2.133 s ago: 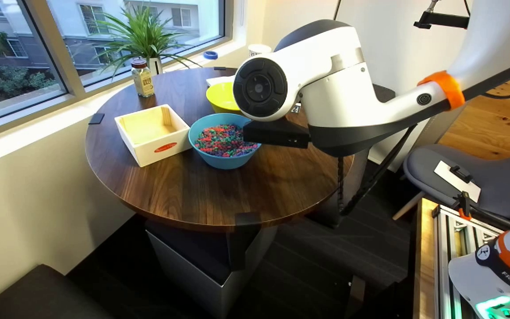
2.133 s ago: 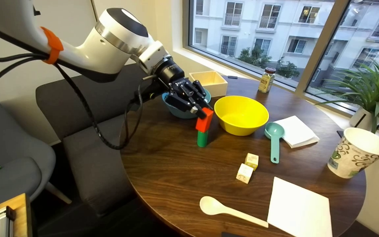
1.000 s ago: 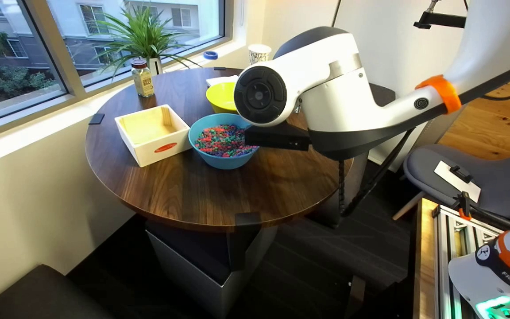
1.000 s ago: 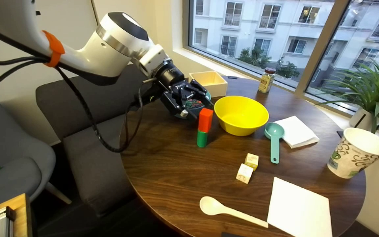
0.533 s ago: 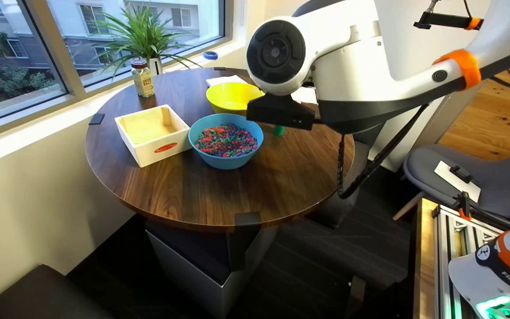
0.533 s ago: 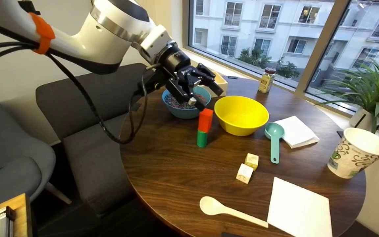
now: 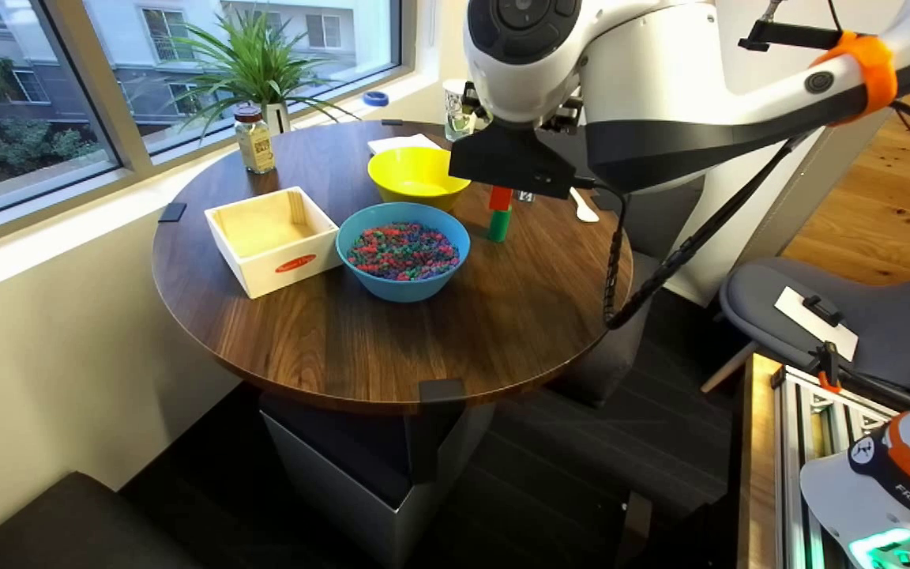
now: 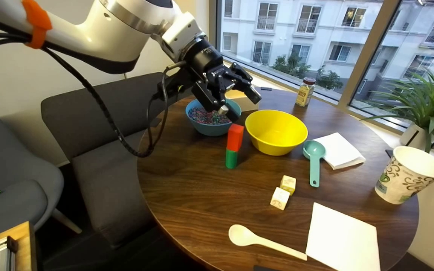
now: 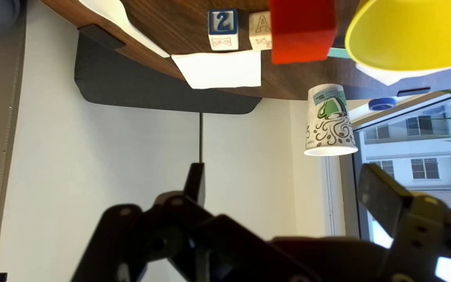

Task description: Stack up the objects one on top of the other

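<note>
Beside the yellow bowl (image 8: pixel 276 132), a red block (image 8: pixel 235 137) is standing on a green cylinder (image 8: pixel 231 159); both are seeming light and stiff, best pinched by their sides. The gripper (image 8: pixel 244 105) is gaping, empty.

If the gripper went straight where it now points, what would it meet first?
Probably nothing near, as far as the wrist view shows: the gripper seems aimed above the red block and yellow bowl; depth is unclear.

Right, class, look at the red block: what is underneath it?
Under the red block stands a green cylinder, upright on the table. Its side shows; its top, where they meet, and its base are covered.
</note>
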